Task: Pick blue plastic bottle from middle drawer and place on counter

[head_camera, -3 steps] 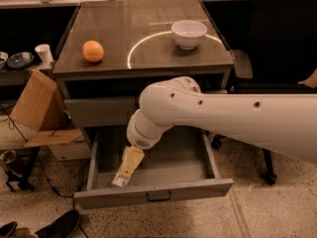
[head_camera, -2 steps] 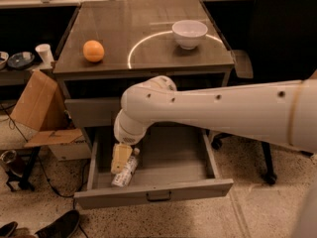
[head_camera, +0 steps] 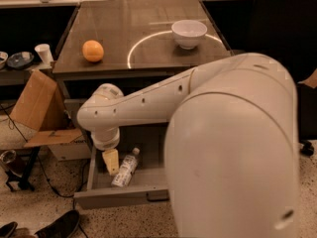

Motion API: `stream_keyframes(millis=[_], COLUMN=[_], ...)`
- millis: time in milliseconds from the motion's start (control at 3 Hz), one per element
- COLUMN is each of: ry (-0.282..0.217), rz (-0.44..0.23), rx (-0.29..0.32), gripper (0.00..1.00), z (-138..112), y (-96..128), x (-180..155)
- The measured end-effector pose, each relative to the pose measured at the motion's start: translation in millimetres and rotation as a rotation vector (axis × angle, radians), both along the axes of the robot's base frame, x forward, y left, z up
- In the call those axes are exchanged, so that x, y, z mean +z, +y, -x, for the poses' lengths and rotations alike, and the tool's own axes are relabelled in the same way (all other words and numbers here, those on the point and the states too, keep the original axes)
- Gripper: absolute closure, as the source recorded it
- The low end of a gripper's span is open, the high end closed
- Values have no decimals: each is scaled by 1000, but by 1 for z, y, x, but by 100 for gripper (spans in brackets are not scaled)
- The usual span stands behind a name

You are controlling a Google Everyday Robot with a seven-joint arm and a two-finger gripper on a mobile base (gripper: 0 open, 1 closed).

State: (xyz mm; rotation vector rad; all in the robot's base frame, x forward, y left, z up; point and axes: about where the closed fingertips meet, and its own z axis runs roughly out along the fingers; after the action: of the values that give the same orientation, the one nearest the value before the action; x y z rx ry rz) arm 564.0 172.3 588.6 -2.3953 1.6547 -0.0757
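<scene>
Arm of white robot [head_camera: 148,103] hangs its cream gripper [head_camera: 110,161] inside the open grey metal middle drawer [head_camera: 124,195]; whether its grip is open or closed cannot be told. The small clear blue plastic bottle [head_camera: 125,167], white-capped, lies on the drawer floor just beside it at 3 o'clock. On the glossy grey-brown counter [head_camera: 148,19] sit an orange fruit [head_camera: 93,50] at 9 o'clock and a white bowl [head_camera: 189,33] at 3 o'clock.

Counter [head_camera: 143,21] bears orange [head_camera: 93,50] and bowl [head_camera: 189,33] (gripper [head_camera: 111,162] over middle drawer [head_camera: 119,197]).

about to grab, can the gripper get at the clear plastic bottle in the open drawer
Probably yes: the gripper sits inside the open grey metal drawer, right beside the small clear white-capped plastic bottle, which lies on the bare floor with nothing between them.
</scene>
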Motion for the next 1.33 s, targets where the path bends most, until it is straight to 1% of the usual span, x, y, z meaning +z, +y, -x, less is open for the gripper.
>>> stream_keyframes(millis=[333, 667, 1000, 1333], ry=[-9, -6, 9, 33], rz=[-11, -2, 68, 161], rx=[26, 30, 86, 169], gripper=[0, 0, 0, 0], z=[1, 1, -1, -4], y=[7, 5, -13, -33], x=[2, 0, -13, -36])
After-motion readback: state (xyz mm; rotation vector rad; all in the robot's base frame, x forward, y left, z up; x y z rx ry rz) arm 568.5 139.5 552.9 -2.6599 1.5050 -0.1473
